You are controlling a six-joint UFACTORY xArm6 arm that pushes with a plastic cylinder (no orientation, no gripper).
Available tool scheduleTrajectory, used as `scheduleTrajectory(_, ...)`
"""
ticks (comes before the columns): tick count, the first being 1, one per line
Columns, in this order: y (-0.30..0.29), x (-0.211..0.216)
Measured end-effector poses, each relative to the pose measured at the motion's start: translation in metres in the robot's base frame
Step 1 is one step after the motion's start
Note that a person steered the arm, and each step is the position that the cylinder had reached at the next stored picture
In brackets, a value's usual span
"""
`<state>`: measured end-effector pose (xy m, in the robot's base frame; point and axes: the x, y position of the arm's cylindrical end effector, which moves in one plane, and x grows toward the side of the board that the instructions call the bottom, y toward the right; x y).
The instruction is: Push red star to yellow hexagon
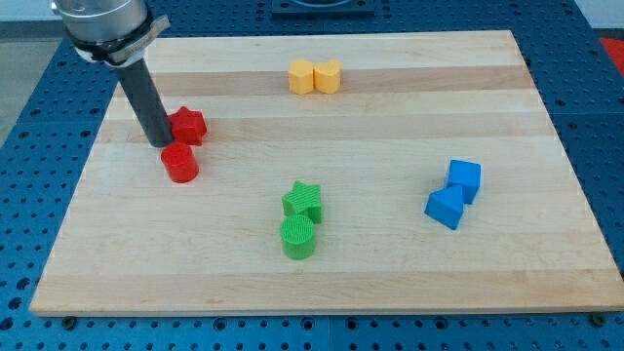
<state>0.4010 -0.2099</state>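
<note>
The red star, judged a light, rigid block liable to rotate if pushed off-centre, was located on the counter at the view's upper left, touched on its left side by my tip, no hand being fitted, well apart from the yellow hexagon.

Tip just left of star

From the red star toward the yellow hexagon I see bare board; my tip touches the star's left, red cylinder just below.
</note>
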Motion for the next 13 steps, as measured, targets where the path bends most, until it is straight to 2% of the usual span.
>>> scheduleTrajectory(2, -0.001, 0.008)
scheduleTrajectory(3, 0.026, 0.004)
scheduleTrajectory(5, 0.082, -0.035)
scheduleTrajectory(6, 0.090, -0.052)
scheduleTrajectory(8, 0.094, -0.063)
scheduleTrajectory(11, 0.066, -0.082)
scheduleTrajectory(13, 0.078, -0.096)
